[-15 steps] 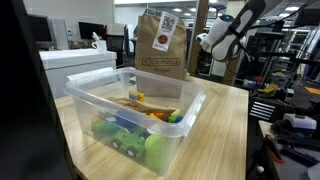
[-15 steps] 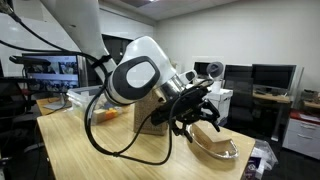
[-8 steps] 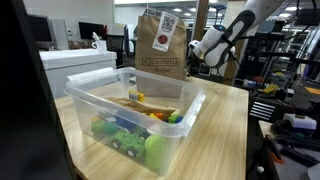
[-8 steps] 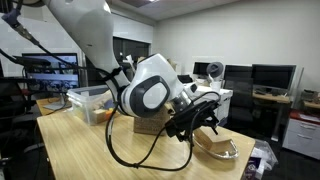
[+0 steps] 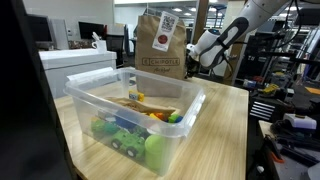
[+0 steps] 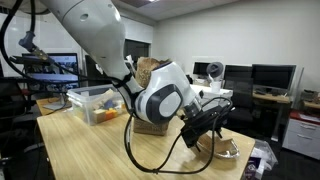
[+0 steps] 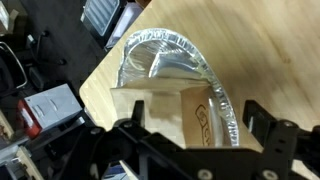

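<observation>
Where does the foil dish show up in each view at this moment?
Exterior view with the arm up close: the foil dish lies at lower right, near the table's edge.
Exterior view with the clear bin: the dish is not in sight.
Wrist view: upper centre, partly behind a brown printed panel.
Shared landmark: the brown paper bag, in both exterior views.

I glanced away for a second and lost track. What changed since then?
The gripper swung down closer over the foil pan and the brown block in it, jaws open, holding nothing. Pan, block, plastic bin and paper bag stayed put.
</observation>
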